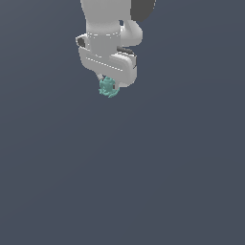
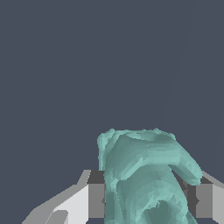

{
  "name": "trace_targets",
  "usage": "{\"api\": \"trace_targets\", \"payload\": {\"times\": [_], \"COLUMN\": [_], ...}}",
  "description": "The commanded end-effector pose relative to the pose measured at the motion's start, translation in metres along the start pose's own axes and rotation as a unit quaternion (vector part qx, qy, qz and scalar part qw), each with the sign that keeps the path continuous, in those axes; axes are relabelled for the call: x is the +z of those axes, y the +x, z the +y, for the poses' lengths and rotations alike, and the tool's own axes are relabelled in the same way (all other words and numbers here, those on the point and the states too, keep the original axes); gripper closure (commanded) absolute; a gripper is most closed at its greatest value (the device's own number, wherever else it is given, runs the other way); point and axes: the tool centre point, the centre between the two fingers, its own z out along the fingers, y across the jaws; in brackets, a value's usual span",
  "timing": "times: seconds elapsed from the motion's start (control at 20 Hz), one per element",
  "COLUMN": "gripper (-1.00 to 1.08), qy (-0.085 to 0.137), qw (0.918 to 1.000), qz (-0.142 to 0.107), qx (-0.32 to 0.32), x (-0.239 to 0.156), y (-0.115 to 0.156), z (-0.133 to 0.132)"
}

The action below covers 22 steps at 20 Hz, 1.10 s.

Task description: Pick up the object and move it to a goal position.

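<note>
Exterior view: object (image 1: pixel 108 88) between fingers (image 2: pixel 96 200) against plain slate-grey ground (image 1: pixel 143 182).

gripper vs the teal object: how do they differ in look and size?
Colour: the gripper is white with dark pads; the object is teal-green all over.
Shape: the gripper has smooth, blocky faces; the object is lumpy with bumpy edges.
Size: in the exterior view the gripper is far bigger than the object, which only pokes out below it.
Shared: they touch, with the fingers closed on either side of the object.
</note>
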Motion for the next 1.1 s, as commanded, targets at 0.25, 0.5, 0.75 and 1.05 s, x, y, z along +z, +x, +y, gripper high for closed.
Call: {"api": "trace_targets", "payload": {"times": [0.25,0.5,0.75,1.05], "gripper": [1.08,1.08,1.08,1.08], "qy": [0.000,0.000,0.000,0.000], "qw": [1.0000,1.0000,1.0000,1.0000], "qz": [0.000,0.000,0.000,0.000], "qx": [0.000,-0.001,-0.001,-0.001], "x": [-0.073,-0.106,-0.126,-0.134], "y": [0.003,0.005,0.007,0.008], "z": [0.015,0.021,0.024,0.025]}}
